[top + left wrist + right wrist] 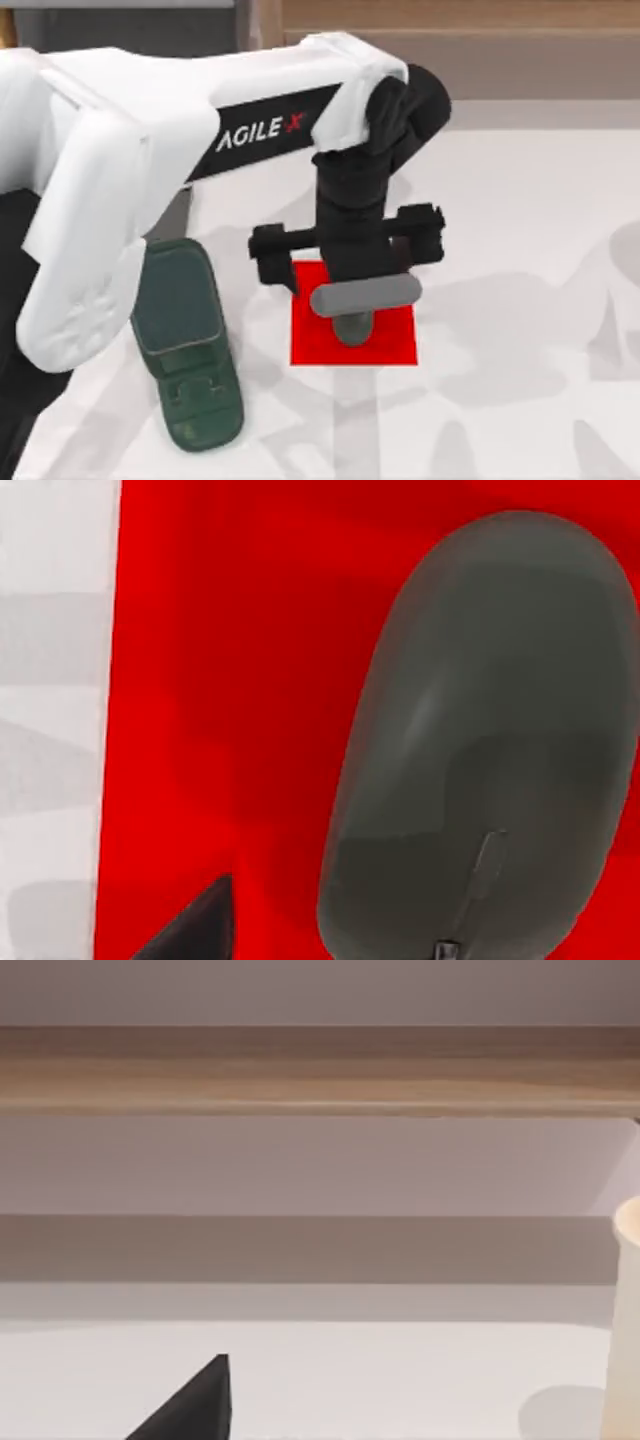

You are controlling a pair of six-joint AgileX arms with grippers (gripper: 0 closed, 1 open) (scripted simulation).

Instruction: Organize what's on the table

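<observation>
Table point(520, 200), grey mouse point(352, 326) on red mat point(385, 340), left gripper point(350, 300) above

- The tabletop point(520, 200) looks smooth and matt, white with faint grey mottling.
- The red mat point(400, 340) is flat, even and matt.
- The grey mouse point(480, 740) has a smooth plastic-like shell with a soft, dull sheen.
- The dark green case point(185, 340) looks matt, with moulded ridges.
- The left arm's shell point(100, 170) is smooth white, faintly glossy.
- The shelf board point(320, 1070) shows tan wood grain.
</observation>
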